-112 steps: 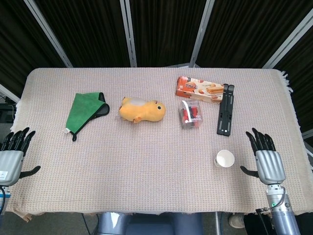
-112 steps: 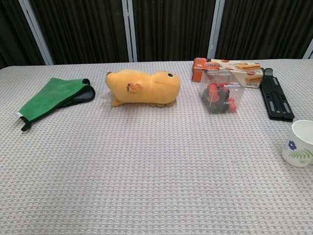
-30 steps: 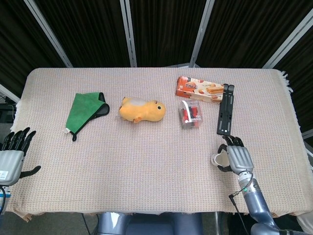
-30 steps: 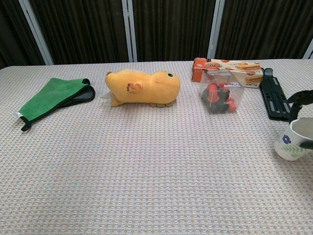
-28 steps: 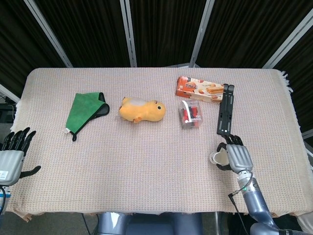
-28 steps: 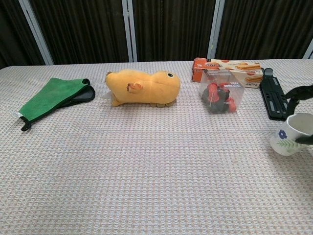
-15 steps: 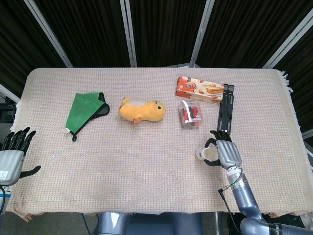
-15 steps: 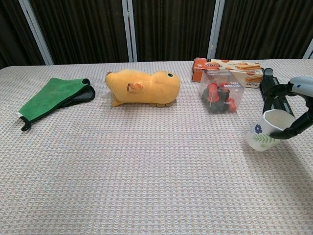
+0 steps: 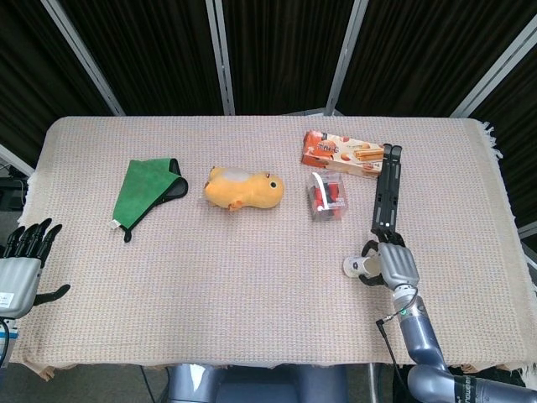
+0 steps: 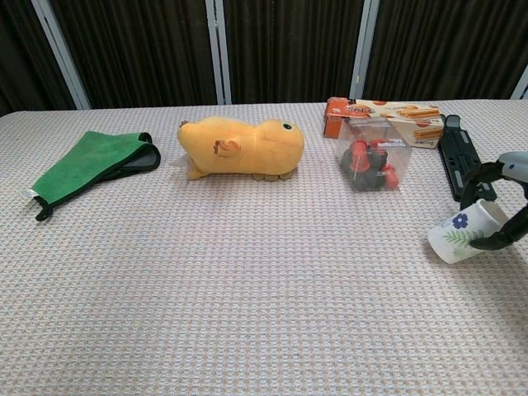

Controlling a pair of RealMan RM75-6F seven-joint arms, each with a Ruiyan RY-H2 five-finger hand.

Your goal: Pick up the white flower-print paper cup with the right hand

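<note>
Far left, my left robot hand (image 9: 18, 267) sits idle off the counter (image 9: 252, 294) edge, fingers spread, holding nothing. Green cloth (image 9: 148, 189), yellow plush (image 9: 243, 188), snack box (image 9: 342, 154) and black stand (image 9: 387, 190) lie untouched along the back. At the right, my right robot hand (image 9: 393, 266) has its fingers wrapped around the white flower-print paper cup (image 10: 464, 230) — cup tilted, mouth toward the palm, apparently just clear of the cloth. I judge the pick nearly done; next: lift steadily, level the cup, don't crush the thin wall.
</note>
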